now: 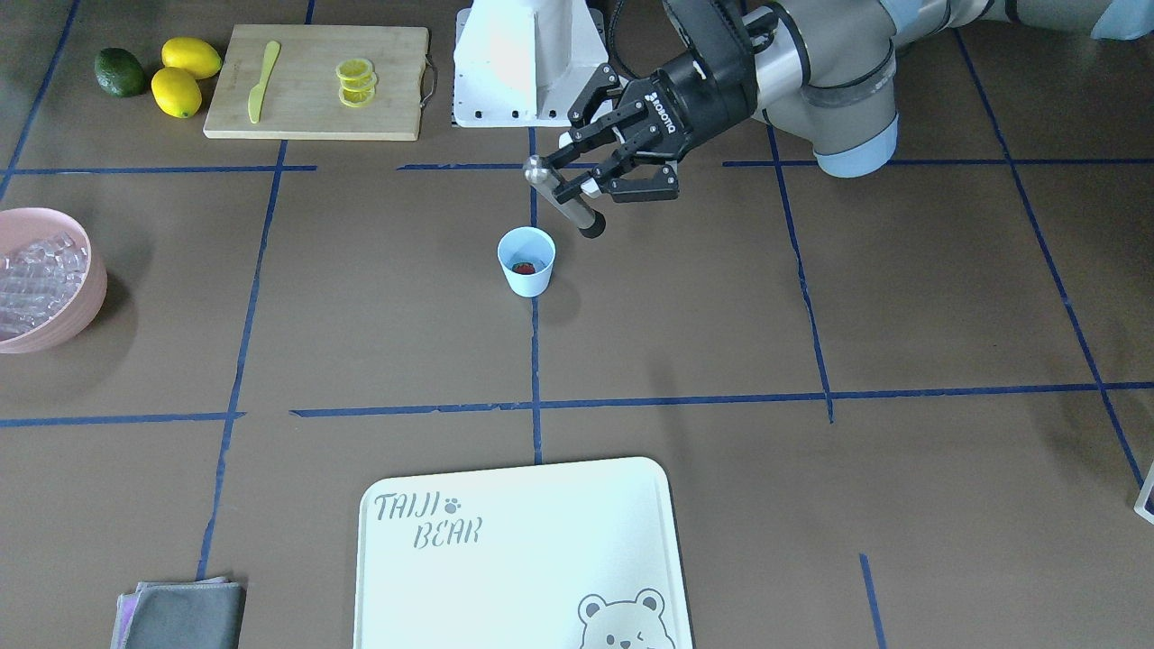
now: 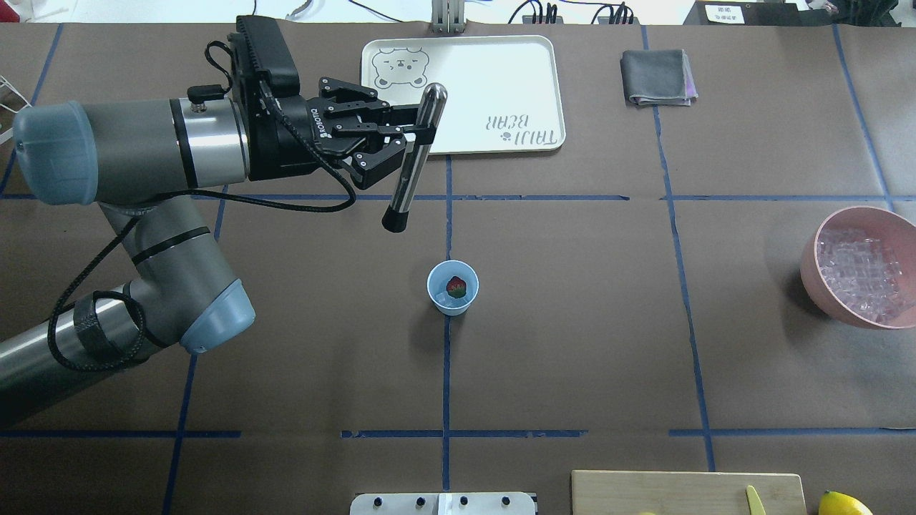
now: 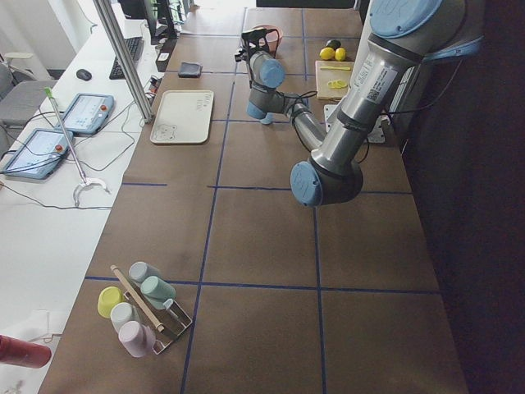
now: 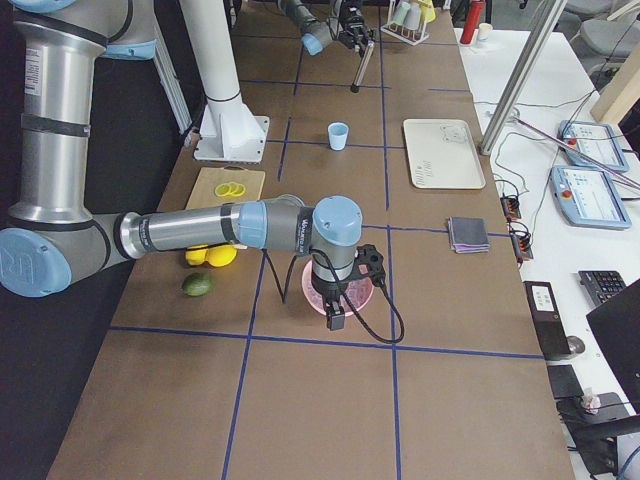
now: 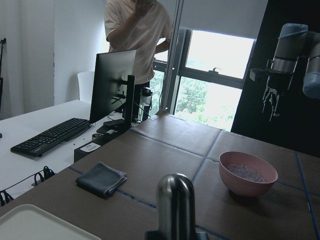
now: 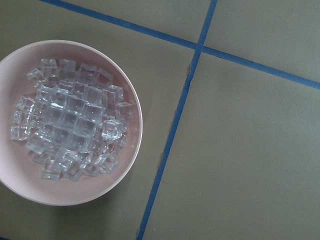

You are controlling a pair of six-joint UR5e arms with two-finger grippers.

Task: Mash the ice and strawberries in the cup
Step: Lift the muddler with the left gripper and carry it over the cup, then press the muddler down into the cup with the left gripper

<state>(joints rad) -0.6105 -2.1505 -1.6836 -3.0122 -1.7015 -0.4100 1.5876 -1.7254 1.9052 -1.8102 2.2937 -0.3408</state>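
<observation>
The cup (image 2: 452, 287) stands upright near the table's middle, on a blue tape line. The strawberry (image 2: 456, 287) lies in its bottom; I can't make out ice in there. The ice (image 6: 75, 125) I can see fills the pink bowl (image 6: 75, 194), well apart on the robot's right side. My left gripper (image 2: 417, 136) has its fingers clamped on the muddler (image 2: 404, 187) near its rounded top. The rod tilts, black end down, in the air beside the cup, not in it. The right gripper (image 5: 271, 114) hangs above the bowl; its fingers are parted. Past the cup lie a tray (image 2: 486, 71) and a cloth (image 2: 655, 77).
</observation>
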